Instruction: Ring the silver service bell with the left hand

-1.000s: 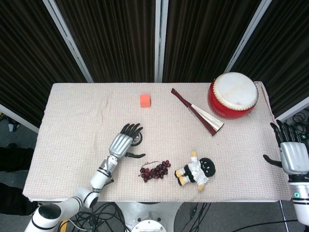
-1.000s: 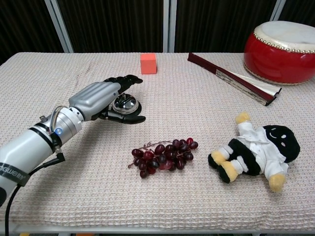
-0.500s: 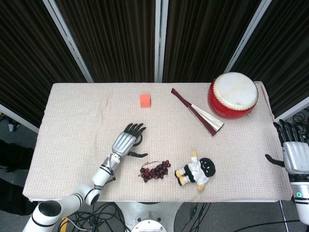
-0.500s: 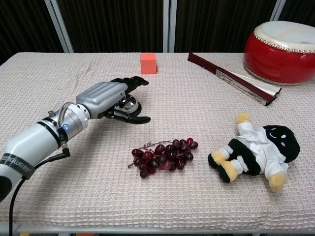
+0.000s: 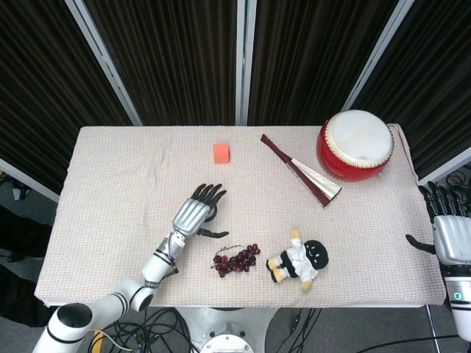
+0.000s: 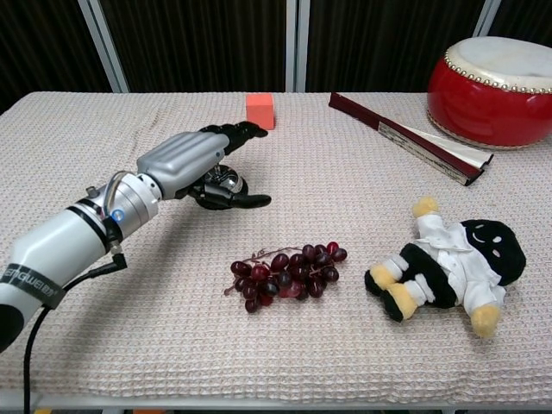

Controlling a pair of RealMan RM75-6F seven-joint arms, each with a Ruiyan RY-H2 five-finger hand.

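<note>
The silver service bell (image 6: 226, 185) sits left of centre on the cloth, mostly covered by my left hand (image 6: 197, 160). In the head view only its dark edge (image 5: 211, 215) peeks out beside the left hand (image 5: 195, 212). That hand hovers over the bell, palm down, fingers stretched forward and apart, thumb (image 6: 246, 203) held above the cloth in front of it. Whether the palm touches the bell's button is hidden. My right hand (image 5: 449, 234) is open at the table's right edge, holding nothing.
A bunch of dark grapes (image 6: 285, 273) lies just in front of the bell, a plush doll (image 6: 450, 263) to its right. An orange cube (image 6: 260, 110), a folded fan (image 6: 407, 139) and a red drum (image 6: 498, 79) stand at the back.
My left hand has risen and slid forward over the bell, its fingers now reaching past it toward the cube. The right hand has drifted slightly outward.
</note>
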